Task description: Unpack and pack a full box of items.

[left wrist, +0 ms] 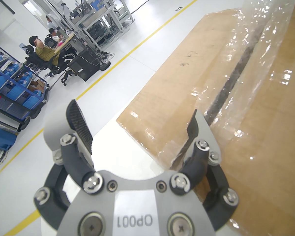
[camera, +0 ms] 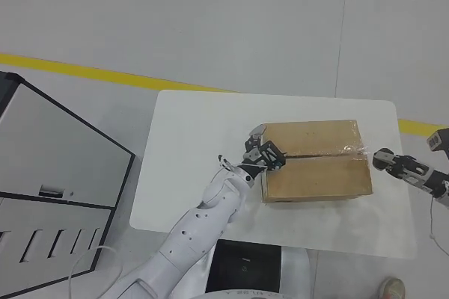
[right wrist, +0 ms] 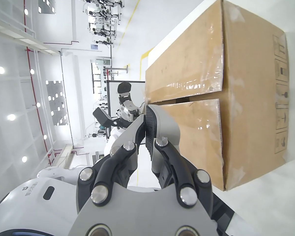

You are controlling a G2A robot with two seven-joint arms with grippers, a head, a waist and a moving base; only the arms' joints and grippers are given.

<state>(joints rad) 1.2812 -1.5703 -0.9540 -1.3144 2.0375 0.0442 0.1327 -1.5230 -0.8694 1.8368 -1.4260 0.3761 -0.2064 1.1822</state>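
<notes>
A closed brown cardboard box (camera: 314, 176) lies on the white table, its top seam covered with clear tape (camera: 359, 149). My left gripper (camera: 263, 149) is at the box's left end, open, with one finger (left wrist: 195, 126) against the end of the seam and the other finger (left wrist: 78, 121) off to the side. The box (left wrist: 177, 74) has its tape (left wrist: 268, 20) lifted up off the seam at the far end. My right gripper (camera: 378, 158) is just off the right end of the box (right wrist: 191, 74). Its fingers (right wrist: 150, 124) are pressed shut on the tape's end.
The table (camera: 194, 149) has bare room left of and in front of the box. A grey cabinet (camera: 45, 149) stands on the floor to the left. A yellow floor line (camera: 75, 71) runs behind the table.
</notes>
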